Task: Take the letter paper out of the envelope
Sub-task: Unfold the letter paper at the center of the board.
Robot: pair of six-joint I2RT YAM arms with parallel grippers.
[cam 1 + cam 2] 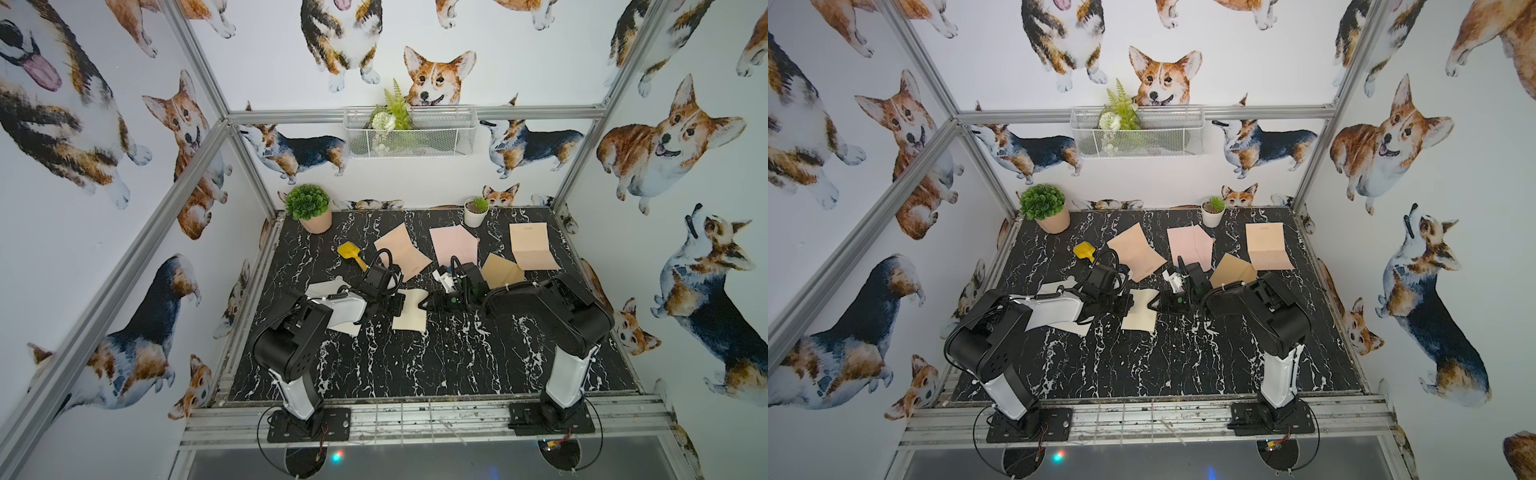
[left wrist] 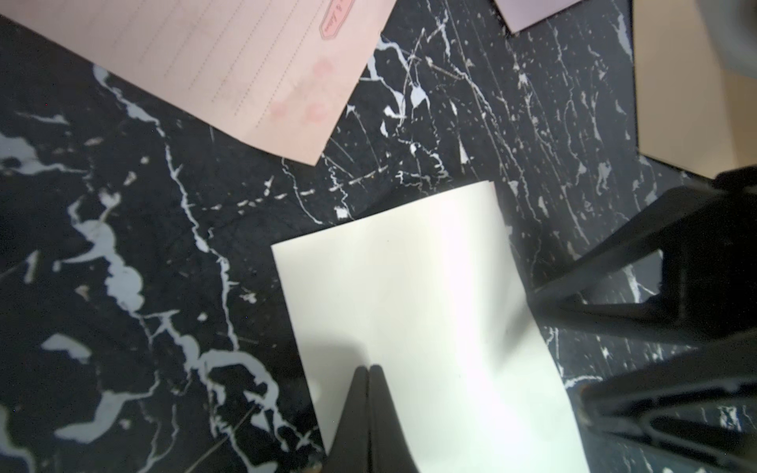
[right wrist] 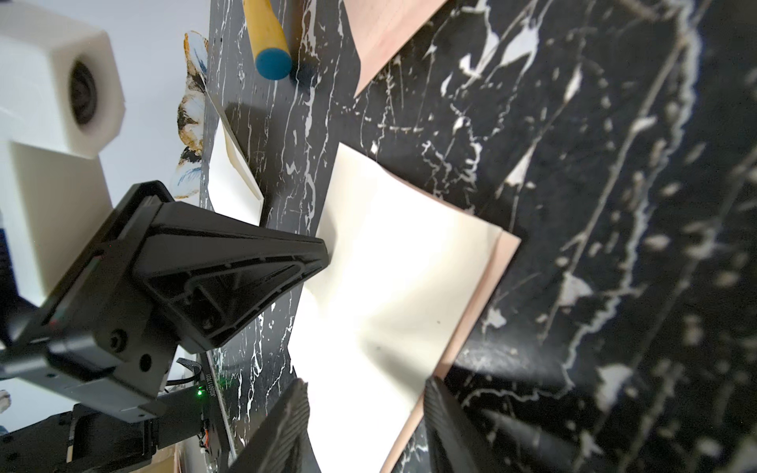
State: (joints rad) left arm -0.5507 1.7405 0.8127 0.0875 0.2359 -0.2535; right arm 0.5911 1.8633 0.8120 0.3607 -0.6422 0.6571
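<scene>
The cream letter paper (image 1: 411,316) lies folded and buckled at the table's middle, clear of the envelope, with a pinkish layer showing along one edge (image 3: 483,295). My left gripper (image 2: 368,370) is shut on the paper's left edge, and in both top views it (image 1: 401,302) comes in from the left. On the sheet's right side my right gripper (image 3: 364,393) stands open, its fingers (image 3: 286,413) straddling the paper's near edge without pinching it. The cream envelope (image 1: 322,289), flap open (image 3: 233,176), lies to the left, mostly hidden under my left arm.
Behind the grippers lie peach sheets (image 1: 401,253) (image 1: 532,245), a pink sheet (image 1: 453,245) and a tan envelope (image 1: 500,270). A yellow toy shovel (image 1: 351,253) sits at back left. Potted plants (image 1: 311,208) (image 1: 476,212) stand along the back edge.
</scene>
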